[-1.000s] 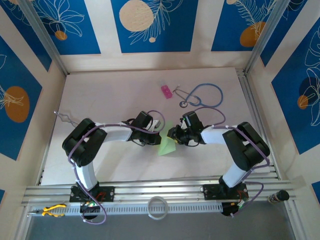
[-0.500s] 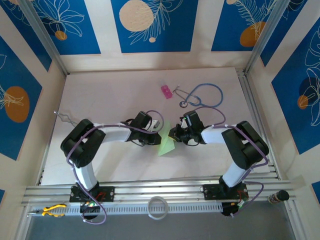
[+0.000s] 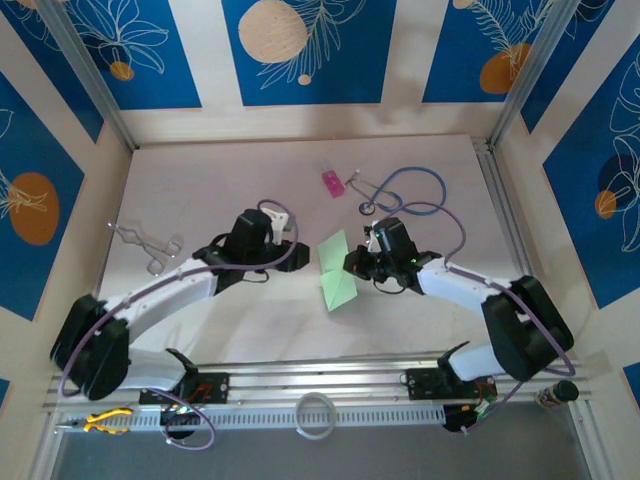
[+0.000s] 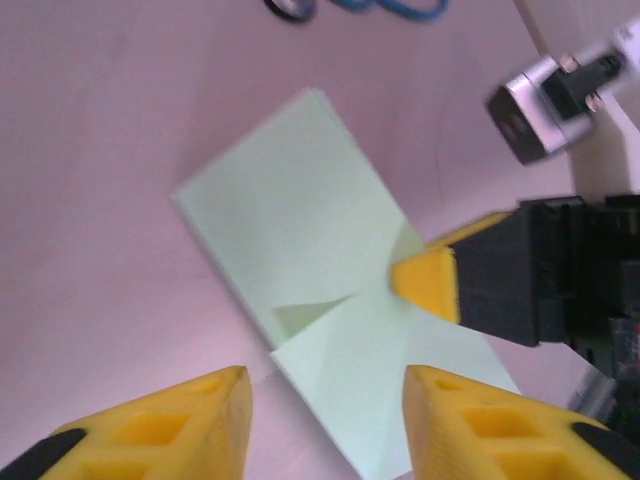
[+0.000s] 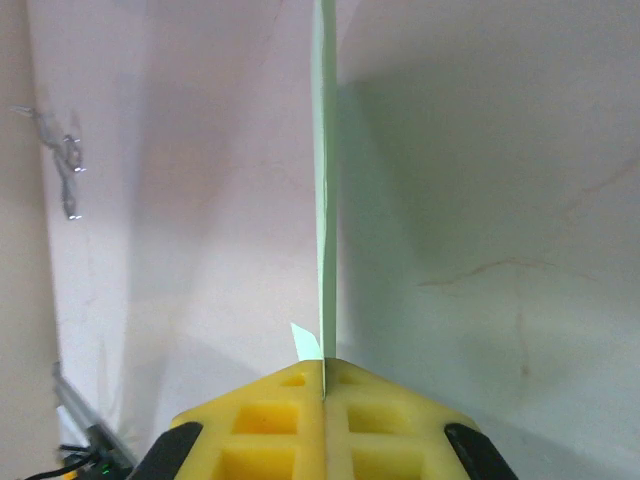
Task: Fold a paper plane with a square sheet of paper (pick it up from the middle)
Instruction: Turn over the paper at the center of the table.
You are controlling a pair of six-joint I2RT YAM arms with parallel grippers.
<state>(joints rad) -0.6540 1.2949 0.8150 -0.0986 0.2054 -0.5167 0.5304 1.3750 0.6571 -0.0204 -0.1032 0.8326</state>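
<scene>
while the right gripper (image 3: 352, 266) pinches one long edge between shut yellow pads, the folded sheet of paper (image 3: 337, 273) sits between the two grippers, its long axis running near-to-far across the table (image 3: 200, 180), slightly slanted. which end leads cannot be told. the left gripper (image 3: 291, 247) hangs part open, empty. in the right wrist view the sheet is edge-on, its folds unreadable.

Pale table (image 3: 220, 180), small pink block (image 3: 332, 183), blue stethoscope (image 3: 368, 208), metal clamp (image 3: 148, 240)
</scene>
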